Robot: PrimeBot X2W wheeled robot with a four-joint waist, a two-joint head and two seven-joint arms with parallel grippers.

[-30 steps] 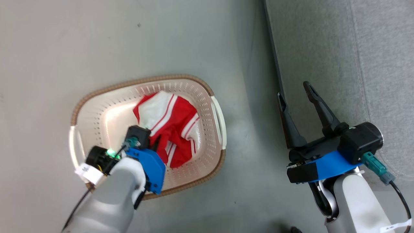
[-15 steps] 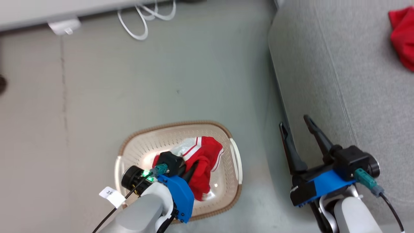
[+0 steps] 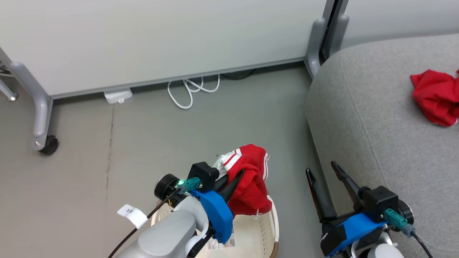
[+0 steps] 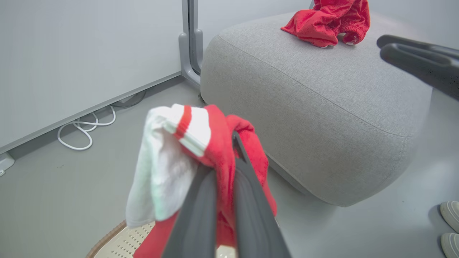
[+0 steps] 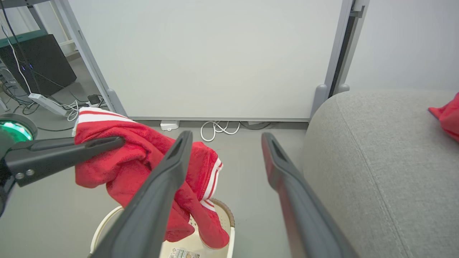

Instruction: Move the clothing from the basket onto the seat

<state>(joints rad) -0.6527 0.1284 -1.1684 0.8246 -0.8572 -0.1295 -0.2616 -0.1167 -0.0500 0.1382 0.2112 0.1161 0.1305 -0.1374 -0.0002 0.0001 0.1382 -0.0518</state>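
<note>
**Garment Raised From Basket**

The left gripper [image 3: 239, 174], pinched shut on the red-and-white garment [image 3: 251, 186], has lifted it out; it now hangs over the basket [image 3: 275, 222]. Next comes carrying it to the seat [image 3: 376, 143]. The right gripper [image 3: 321, 166] stands spread, empty

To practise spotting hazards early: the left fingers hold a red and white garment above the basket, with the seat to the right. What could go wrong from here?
1. The left gripper pinches the red and white garment by one fold; the loose rest could slip to the floor before reaching the seat.
2. Its tail hangs down at the basket and may snag the rim.
3. The open right gripper stands between garment and seat and may catch cloth.
</note>
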